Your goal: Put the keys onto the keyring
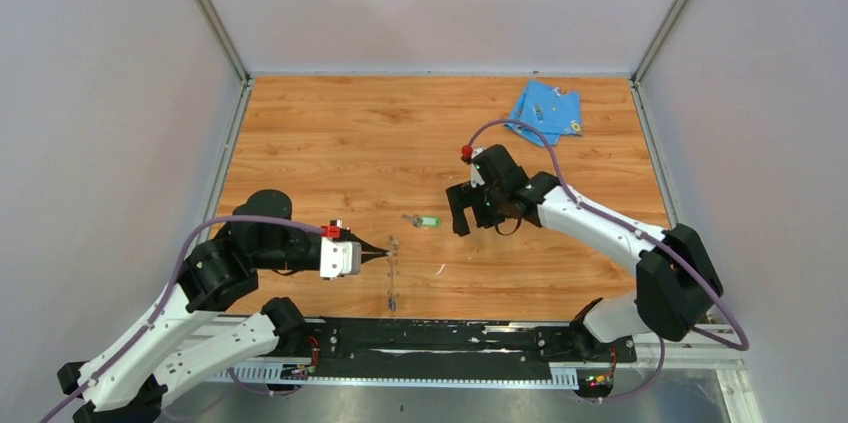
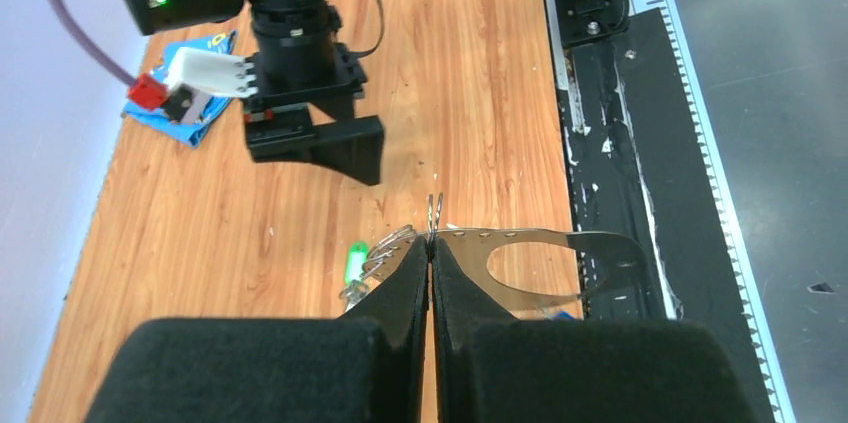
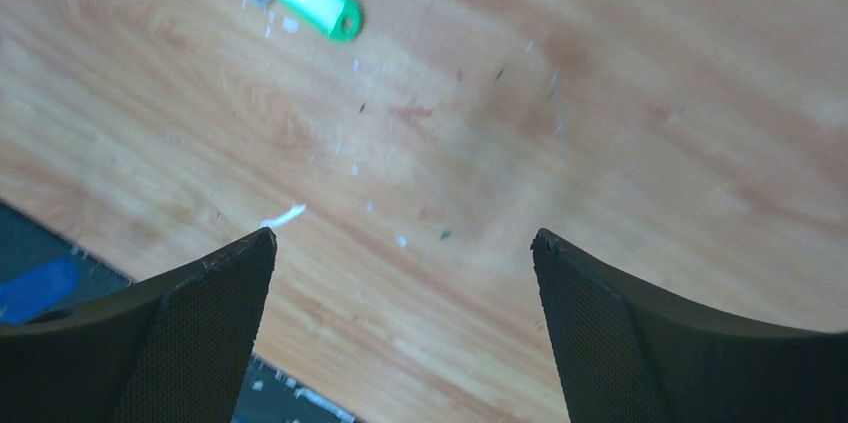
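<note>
Up front, left pincer [image 2: 431, 248] clamps the keyring [image 2: 540, 234]; right pincer [image 3: 402, 234] gapes.

Spreading out as a bench [image 1: 330, 143] of warm orange-brown wood grain between pale walls, and ending at the near side against a black rail [image 1: 430, 338]. Carrying the green-headed key [image 1: 430, 221] flat near the middle, with the green head pointing right in the overhead view and the bare metal end with a small metal ring pointing left. Holding a white scrap [image 1: 439, 268] nearer the rail, a little right of the key and apart from it. Bearing a light-blue cloth [image 1: 547, 111] crumpled in the far right corner, well apart from the rest. Showing tiny pale specks scattered over the wood around key and scrap.
</note>
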### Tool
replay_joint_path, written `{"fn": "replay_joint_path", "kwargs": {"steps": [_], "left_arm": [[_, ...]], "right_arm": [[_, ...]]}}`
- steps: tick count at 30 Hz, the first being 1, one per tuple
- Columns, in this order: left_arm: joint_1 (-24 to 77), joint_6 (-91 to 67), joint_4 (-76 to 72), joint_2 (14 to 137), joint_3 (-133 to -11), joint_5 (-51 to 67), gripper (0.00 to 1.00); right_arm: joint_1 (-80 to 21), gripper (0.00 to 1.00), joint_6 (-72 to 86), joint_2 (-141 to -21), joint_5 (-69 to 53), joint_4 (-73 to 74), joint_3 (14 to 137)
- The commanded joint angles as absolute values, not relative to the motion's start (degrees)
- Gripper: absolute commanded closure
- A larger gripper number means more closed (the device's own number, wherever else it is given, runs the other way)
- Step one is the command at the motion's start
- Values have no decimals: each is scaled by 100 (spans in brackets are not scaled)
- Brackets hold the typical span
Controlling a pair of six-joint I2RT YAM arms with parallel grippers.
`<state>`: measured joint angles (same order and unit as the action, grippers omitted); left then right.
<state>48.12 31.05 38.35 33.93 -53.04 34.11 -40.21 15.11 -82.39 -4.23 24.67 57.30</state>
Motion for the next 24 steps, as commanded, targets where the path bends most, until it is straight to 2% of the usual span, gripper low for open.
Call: {"fn": "replay_joint_path", "kwargs": {"steps": [1,4,6,8,11,15,24], "left_arm": [[4790,2894,3778,3575,-5564,3542,100],[4790,2823,3772,3661,-5595,3609,100],[4790,2818,3771,3661,-5585,3641,100],[4790,2803,3775,3655,-5575,3611,100],[4790,2840,3851,3583,-5564,3541,100],[4790,2988,3950,3364,-5457,3607,100],[4790,3008,3948,3279,-5344,3664,100]], "right_arm": [[-4218,0,2314,-8052,-1217,2801,5114],[-4694,0,1871,-8126,-209,2955,5442],[-4847,6,1666,-8062,498,2507,5444],[-4876,11,1436,-7993,696,1569,5146],[-4895,13,1226,-8183,692,346,4763],[-4918,20,976,-8863,461,-604,4887],[-5070,38,536,-10066,142,-1233,5674]]}}
